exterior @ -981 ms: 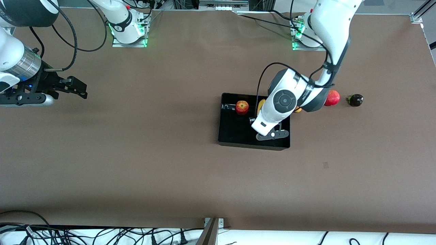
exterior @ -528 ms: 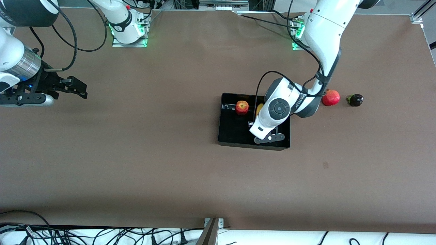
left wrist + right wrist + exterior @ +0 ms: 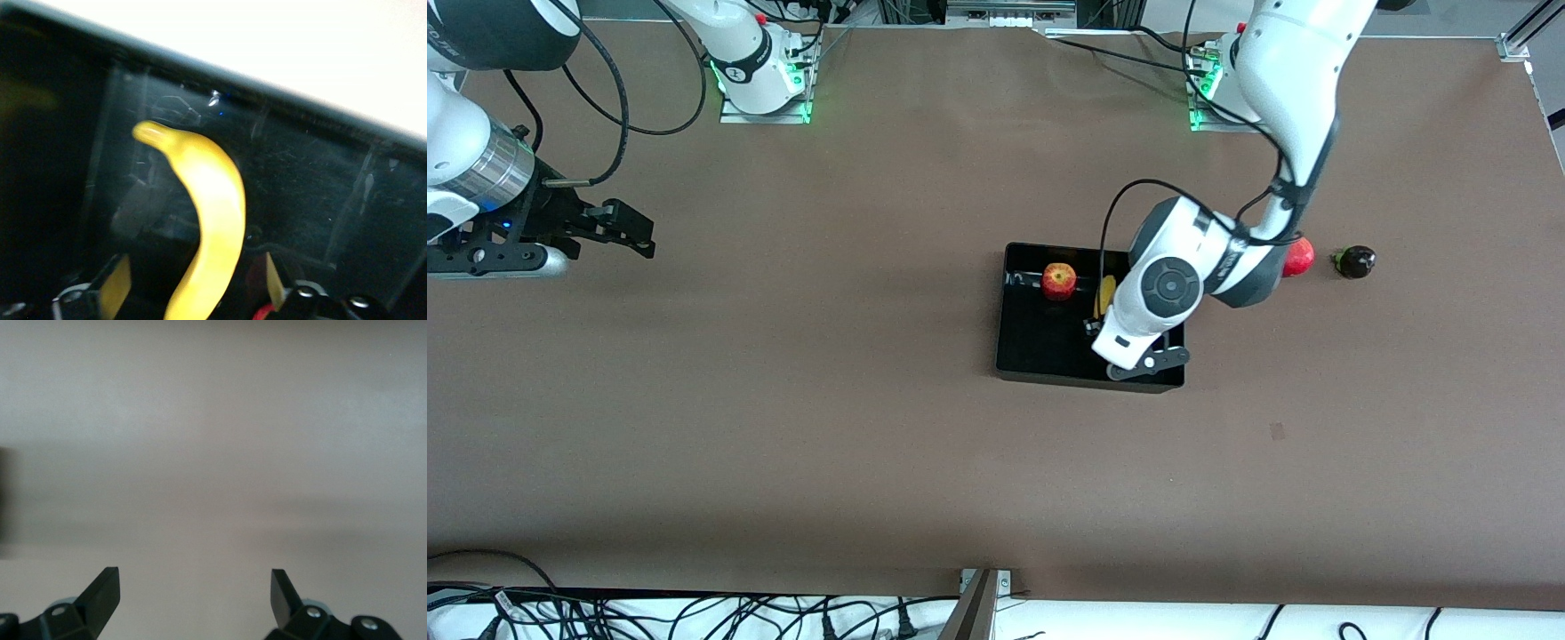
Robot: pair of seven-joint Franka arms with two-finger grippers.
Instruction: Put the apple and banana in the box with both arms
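This place looks like a robotics laboratory, not a home or a kitchen. Two white robot arms stand on metal base plates (image 3: 765, 105) with green lights, bolted to a large table (image 3: 827, 427) covered with a plain brown sheet. Many loose black cables (image 3: 694, 613) lie along the table edge nearest the front camera, and aluminium frame pieces (image 3: 1516, 40) show at a corner.

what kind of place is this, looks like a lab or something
Most likely a robotics lab. Two white arms are bolted along a brown table, loose cables run along its edge, and fruit is being put in a black box as a test.
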